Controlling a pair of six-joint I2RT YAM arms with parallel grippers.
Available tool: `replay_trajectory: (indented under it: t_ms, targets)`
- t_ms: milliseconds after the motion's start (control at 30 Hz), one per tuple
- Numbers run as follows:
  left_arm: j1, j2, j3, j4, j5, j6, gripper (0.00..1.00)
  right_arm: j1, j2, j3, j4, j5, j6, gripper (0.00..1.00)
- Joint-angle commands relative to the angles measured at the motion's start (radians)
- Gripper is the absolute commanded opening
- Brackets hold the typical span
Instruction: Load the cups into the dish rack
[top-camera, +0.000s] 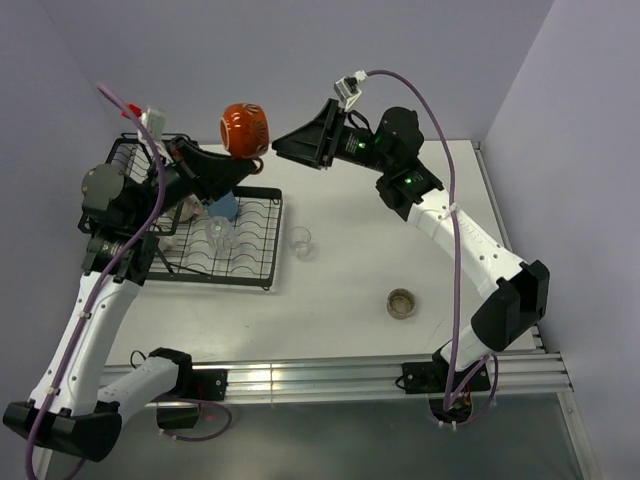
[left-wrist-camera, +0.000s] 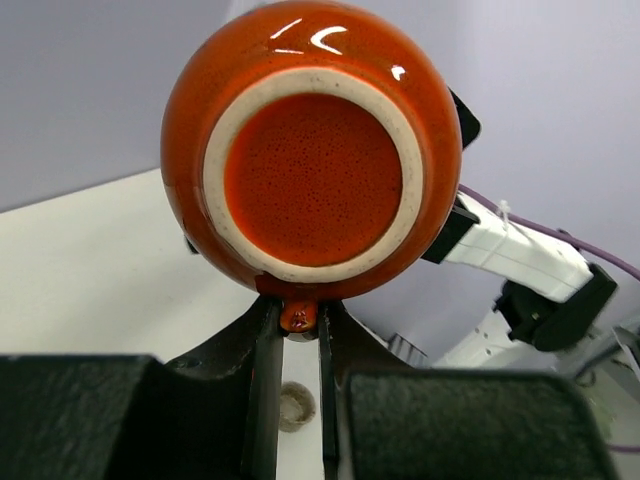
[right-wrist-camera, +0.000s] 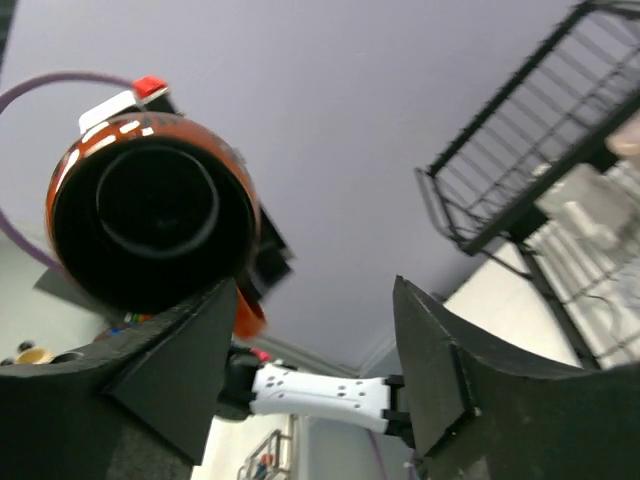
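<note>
Red-orange cup (top-camera: 244, 128): off the counter (top-camera: 380, 215), up in the air between the two arms, above the far right corner of the dish rack (top-camera: 275, 235). It lies on its side, with the glazed base and pale foot ring facing the left wrist camera and the dark mouth facing the right wrist camera.

Left fingers (left-wrist-camera: 298, 318): pinched close together on the cup's small handle (only the handle sits between them; the body stands clear above the tips).

Right fingers (right-wrist-camera: 312, 290): spread wide, nothing between them. The cup sits just beside one tip. I cannot tell from either view whether that tip touches the glaze.

Rack, as I see it from the top camera: a blue tumbler (top-camera: 224, 207) and a clear glass (top-camera: 220, 232) on the flat wire tray. The taller basket section is mostly hidden behind the left arm.

On the counter: a second clear glass (top-camera: 300, 241) just right of the rack, and a low brownish cup (top-camera: 401, 302) well apart from it, nearer the right arm's base.
</note>
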Motion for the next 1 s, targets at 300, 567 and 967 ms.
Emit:
replay_trajectory:
  t_ms: [300,567,967]
  targets:
    - [0.154,0.020,0.288,-0.588,-0.423,0.342,0.00,-0.217,-0.009,0.094,-0.273,-0.006,-0.321,0.80]
    - [0.338,0.254,0.554,-0.893,-0.579,0.433,0.00,-0.297,-0.052,0.116,-0.453,0.019,-0.581,0.82]
    - [0.498,0.508,0.698,-1.058,-0.551,0.532,0.00,-0.323,-0.065,0.101,-0.511,-0.017,-0.649,0.82]
